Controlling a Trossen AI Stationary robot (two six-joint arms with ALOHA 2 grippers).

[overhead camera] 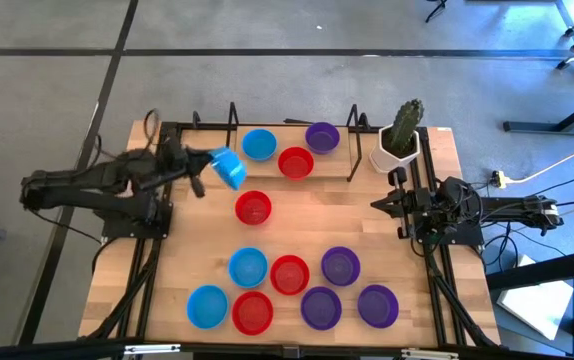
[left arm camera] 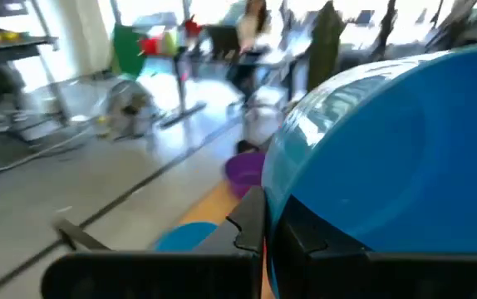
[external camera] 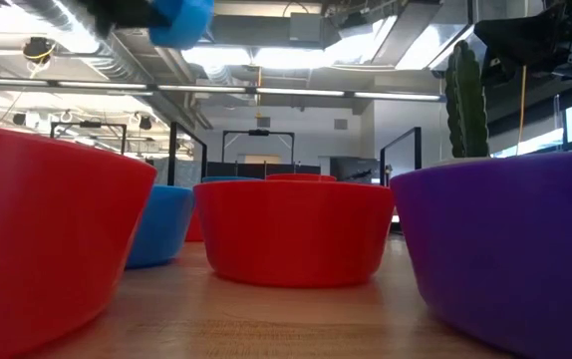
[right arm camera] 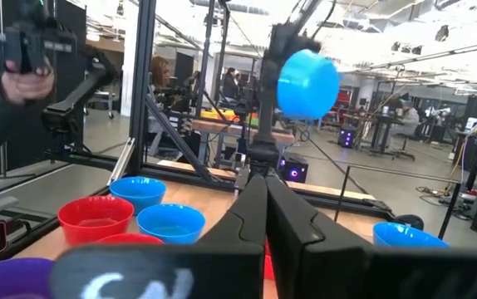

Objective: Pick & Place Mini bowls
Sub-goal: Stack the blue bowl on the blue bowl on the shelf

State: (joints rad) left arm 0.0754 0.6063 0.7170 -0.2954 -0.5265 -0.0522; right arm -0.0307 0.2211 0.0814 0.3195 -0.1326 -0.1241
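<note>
High view: left gripper is held above the tabletop's far-left area, jaws clenched on the rim of a blue mini bowl that is tilted on its side and carried clear of the wood. Right gripper is parked at the right edge, jaws closed on nothing. Three bowls are seen along the far edge: blue, red, purple; a lone red bowl lies near the centre. Seven more are clustered by the near edge, close together, some rims touching. All bowls appear empty. A white cactus pot, cactus inside, stands at the far-right corner. Risks, as judged: the hold is taken on a thin rim only, so the tilted bowl could slip or swing out; if released at this angle it could land on edge and roll, or knock the far-edge blue bowl just beside it. Intended drop spot cannot be told.
</note>
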